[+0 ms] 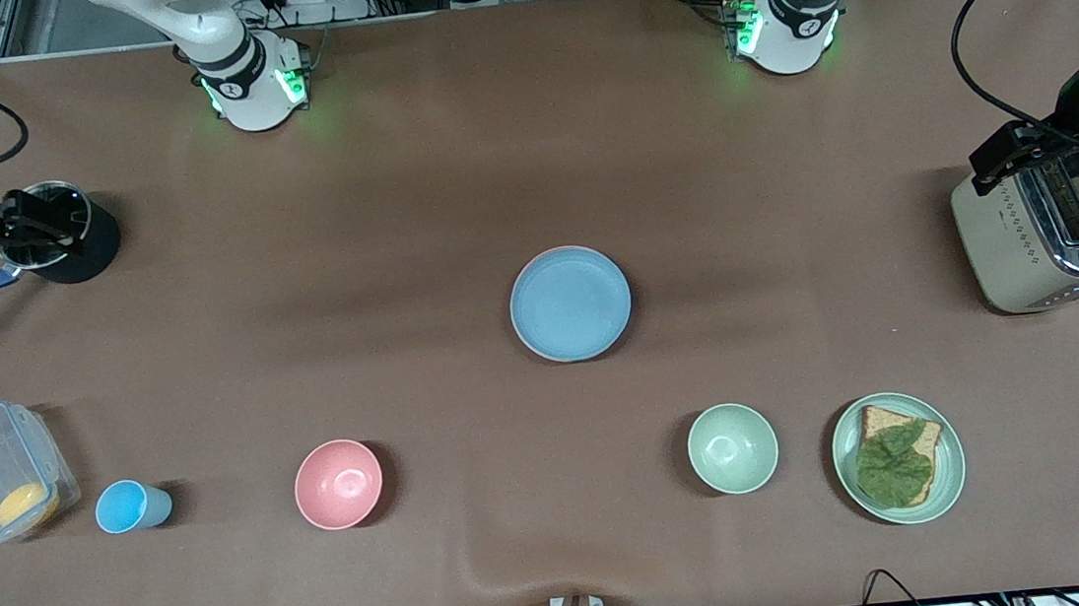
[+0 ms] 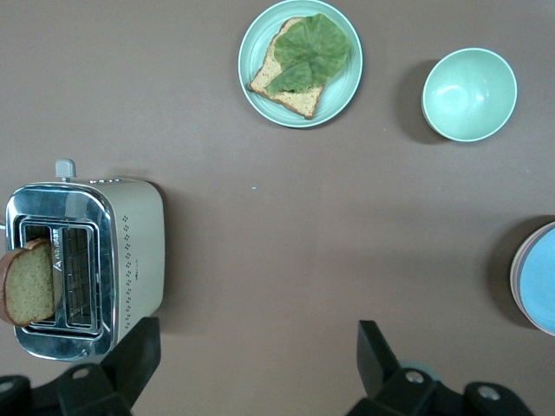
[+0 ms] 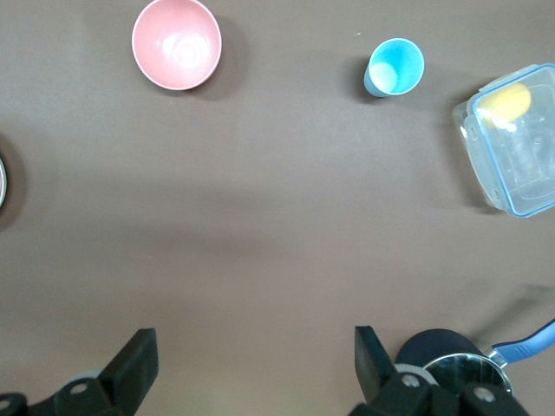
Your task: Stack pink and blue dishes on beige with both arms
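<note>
Stack: blue plate [image 1: 570,302] tops pile mid-table, pink rim [image 2: 515,276] peeking beneath, beige rim at bottom | my left gripper [image 2: 251,360] spread, empty, over toaster [image 1: 1048,234] | my right gripper [image 3: 251,360] spread, empty, over pot [image 1: 57,231] | both moving clear, likely finished.

No legible text or labels anywhere.

I am operating in a robotics lab: two bench-mounted arm bases with green status lights [image 1: 256,88], a brown-covered table [image 1: 397,257], cabling and aluminium framing along its edge, staged kitchen props like the toaster [image 1: 1048,239].
</note>
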You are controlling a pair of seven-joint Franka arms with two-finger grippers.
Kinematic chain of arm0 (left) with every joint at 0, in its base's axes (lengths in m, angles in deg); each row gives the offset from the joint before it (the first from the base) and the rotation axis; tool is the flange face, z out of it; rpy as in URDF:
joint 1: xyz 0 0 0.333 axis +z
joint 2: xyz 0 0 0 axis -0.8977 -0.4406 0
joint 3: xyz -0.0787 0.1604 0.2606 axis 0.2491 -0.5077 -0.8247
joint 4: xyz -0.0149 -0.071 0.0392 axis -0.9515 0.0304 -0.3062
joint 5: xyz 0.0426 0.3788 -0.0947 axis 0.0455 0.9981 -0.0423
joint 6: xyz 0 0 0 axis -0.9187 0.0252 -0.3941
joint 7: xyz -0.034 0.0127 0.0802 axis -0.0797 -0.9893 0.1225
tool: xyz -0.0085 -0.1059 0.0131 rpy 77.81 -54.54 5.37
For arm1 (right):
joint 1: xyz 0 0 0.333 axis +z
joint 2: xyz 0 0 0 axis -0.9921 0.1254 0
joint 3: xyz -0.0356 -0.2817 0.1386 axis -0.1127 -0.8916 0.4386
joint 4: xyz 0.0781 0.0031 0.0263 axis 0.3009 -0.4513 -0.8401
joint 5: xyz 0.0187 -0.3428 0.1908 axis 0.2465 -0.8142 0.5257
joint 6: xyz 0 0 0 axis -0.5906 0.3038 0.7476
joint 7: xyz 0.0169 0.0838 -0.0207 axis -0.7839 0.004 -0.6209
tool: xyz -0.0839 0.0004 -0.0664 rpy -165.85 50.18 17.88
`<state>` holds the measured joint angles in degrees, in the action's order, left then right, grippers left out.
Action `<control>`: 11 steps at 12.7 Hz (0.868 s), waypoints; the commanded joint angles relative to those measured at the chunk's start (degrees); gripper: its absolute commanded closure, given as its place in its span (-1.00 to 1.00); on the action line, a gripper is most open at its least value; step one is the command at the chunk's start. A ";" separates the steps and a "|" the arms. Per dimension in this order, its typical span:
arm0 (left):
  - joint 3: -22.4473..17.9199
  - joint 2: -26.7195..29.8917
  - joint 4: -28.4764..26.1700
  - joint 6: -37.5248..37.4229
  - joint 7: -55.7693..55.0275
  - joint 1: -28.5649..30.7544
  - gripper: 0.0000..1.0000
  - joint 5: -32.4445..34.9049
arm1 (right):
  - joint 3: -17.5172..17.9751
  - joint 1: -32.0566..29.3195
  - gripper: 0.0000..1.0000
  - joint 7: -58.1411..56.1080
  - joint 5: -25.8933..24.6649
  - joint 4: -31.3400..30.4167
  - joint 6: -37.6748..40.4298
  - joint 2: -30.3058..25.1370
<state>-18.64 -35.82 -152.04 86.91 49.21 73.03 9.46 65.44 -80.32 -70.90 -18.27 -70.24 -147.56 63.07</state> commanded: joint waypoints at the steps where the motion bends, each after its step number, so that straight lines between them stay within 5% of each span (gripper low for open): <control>1: 0.72 0.59 0.59 -2.01 1.04 0.15 -1.00 -1.08 | 1.82 -1.59 -1.00 -0.54 -0.76 1.22 0.85 0.21; 11: 1.95 -0.20 3.32 -5.18 0.95 -0.02 -1.00 -0.38 | 4.02 -4.49 -1.00 -0.53 -1.37 1.22 0.68 -0.06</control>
